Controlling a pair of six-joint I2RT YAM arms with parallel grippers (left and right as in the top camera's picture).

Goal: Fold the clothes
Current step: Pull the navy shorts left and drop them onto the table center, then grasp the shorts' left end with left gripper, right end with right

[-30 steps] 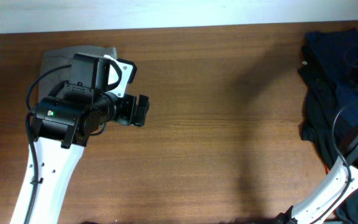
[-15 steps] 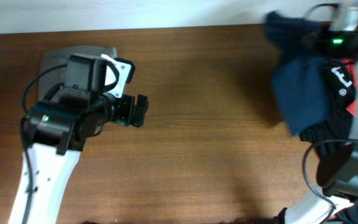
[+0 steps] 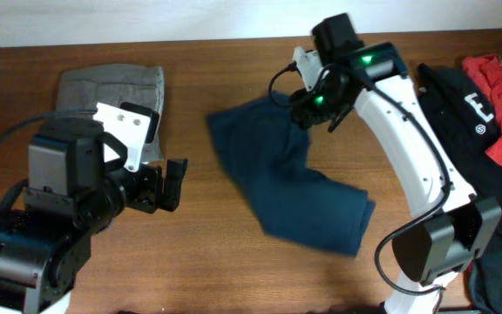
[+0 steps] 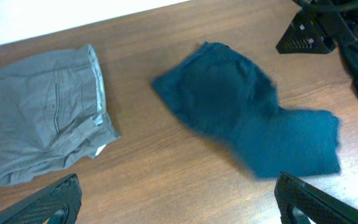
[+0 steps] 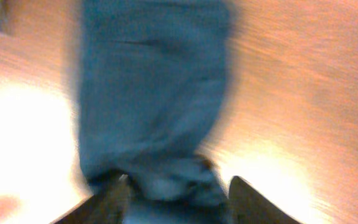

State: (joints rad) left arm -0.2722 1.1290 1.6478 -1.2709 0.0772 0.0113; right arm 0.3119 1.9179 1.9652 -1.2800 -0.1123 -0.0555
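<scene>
A dark blue garment (image 3: 295, 192) lies loosely spread and rumpled across the middle of the table, also in the left wrist view (image 4: 247, 118). My right gripper (image 3: 308, 103) hovers over its far edge. In the blurred right wrist view its fingers (image 5: 176, 202) stand apart, with a bunch of the blue cloth (image 5: 148, 93) between them. My left gripper (image 3: 168, 185) is wide open at the front left, its jaws (image 4: 179, 205) holding nothing, a short way left of the garment. Folded grey trousers (image 3: 116, 96) rest at the back left.
A pile of dark clothes (image 3: 469, 113) with a red garment (image 3: 499, 105) on it lies at the right edge. The folded grey trousers (image 4: 42, 118) sit close to my left arm. Bare wood shows along the table's front.
My right arm swung left from the pile with the blue garment, which now lies on the table's middle, and its jaws have parted. The left arm drew back toward the front.
</scene>
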